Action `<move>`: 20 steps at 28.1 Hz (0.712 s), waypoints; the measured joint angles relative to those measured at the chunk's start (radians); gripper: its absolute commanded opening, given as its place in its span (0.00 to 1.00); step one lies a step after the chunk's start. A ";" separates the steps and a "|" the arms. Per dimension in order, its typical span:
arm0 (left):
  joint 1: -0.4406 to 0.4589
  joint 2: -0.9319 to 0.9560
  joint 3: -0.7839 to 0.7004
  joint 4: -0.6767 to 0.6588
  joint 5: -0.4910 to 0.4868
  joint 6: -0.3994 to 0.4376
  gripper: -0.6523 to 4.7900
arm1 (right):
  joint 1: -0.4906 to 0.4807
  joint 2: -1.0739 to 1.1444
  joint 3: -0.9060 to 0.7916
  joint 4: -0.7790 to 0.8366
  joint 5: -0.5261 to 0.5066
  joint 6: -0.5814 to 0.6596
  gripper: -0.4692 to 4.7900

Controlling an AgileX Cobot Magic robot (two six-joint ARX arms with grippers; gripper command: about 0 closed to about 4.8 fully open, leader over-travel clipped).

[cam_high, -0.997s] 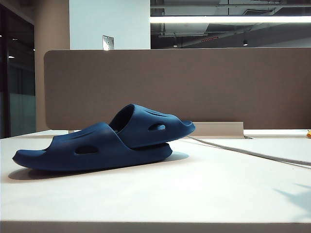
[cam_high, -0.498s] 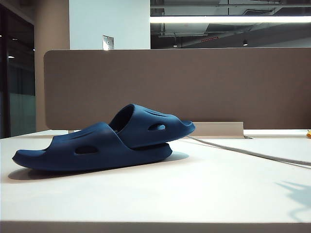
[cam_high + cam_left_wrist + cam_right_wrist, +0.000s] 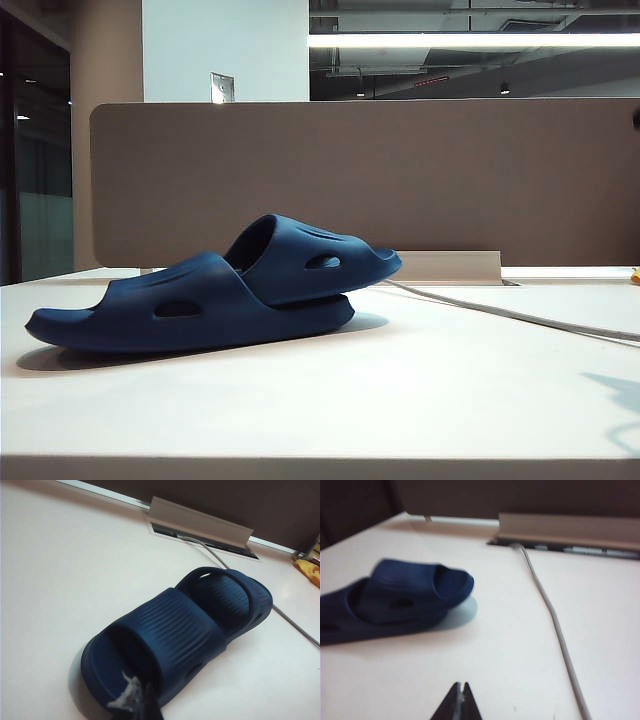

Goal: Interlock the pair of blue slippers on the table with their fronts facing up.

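While the pair of blue slippers (image 3: 215,290) rests interlocked on the worktop (image 3: 400,390), strap sides up, the left gripper (image 3: 139,706) and right gripper (image 3: 461,700) hover nearby, fingers pressed together, empty. Light, springy foam likely grips best at the ridged strap.

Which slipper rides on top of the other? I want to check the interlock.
The far slipper, on the right in the exterior view: its heel is tucked under the strap of the near slipper and its free end lifts off the table.

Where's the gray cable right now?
In the exterior view the gray cable lies on the table, right of the pair of blue slippers, running from the back slot.
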 measured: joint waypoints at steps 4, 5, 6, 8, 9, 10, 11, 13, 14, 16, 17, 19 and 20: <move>0.000 0.000 -0.032 0.056 0.000 0.032 0.11 | 0.000 0.000 -0.077 0.049 0.010 0.000 0.09; 0.000 0.000 -0.036 0.072 0.000 0.039 0.11 | 0.000 0.000 -0.092 0.061 0.011 0.000 0.09; 0.000 0.000 -0.039 0.081 0.000 0.052 0.11 | 0.000 0.000 -0.108 0.079 0.011 0.000 0.09; 0.000 0.000 -0.039 0.090 0.000 0.080 0.11 | 0.000 0.000 -0.140 0.128 0.017 0.000 0.09; 0.000 0.000 -0.039 0.092 0.000 0.090 0.11 | 0.000 0.000 -0.151 0.148 0.018 -0.001 0.09; 0.000 0.000 -0.041 0.094 0.000 0.106 0.11 | 0.000 0.000 -0.170 0.177 0.018 -0.002 0.09; 0.000 0.000 -0.045 0.101 -0.001 0.111 0.11 | 0.000 0.000 -0.181 0.189 0.018 -0.003 0.09; 0.000 0.000 -0.065 0.100 -0.009 0.117 0.11 | 0.000 0.000 -0.204 0.195 0.018 -0.020 0.09; 0.000 0.000 -0.079 0.100 -0.011 0.128 0.11 | 0.000 0.000 -0.212 0.195 0.018 -0.034 0.09; 0.000 0.000 -0.101 0.101 -0.011 0.150 0.11 | 0.000 0.000 -0.212 0.195 0.018 -0.055 0.09; 0.000 0.000 -0.109 0.100 -0.011 0.158 0.11 | 0.000 0.000 -0.212 0.196 0.018 -0.058 0.09; 0.000 0.000 -0.127 0.100 -0.011 0.166 0.11 | 0.000 0.000 -0.212 0.196 0.018 -0.077 0.09; 0.000 -0.001 -0.133 0.101 -0.011 0.170 0.11 | 0.000 0.000 -0.212 0.195 0.018 -0.086 0.09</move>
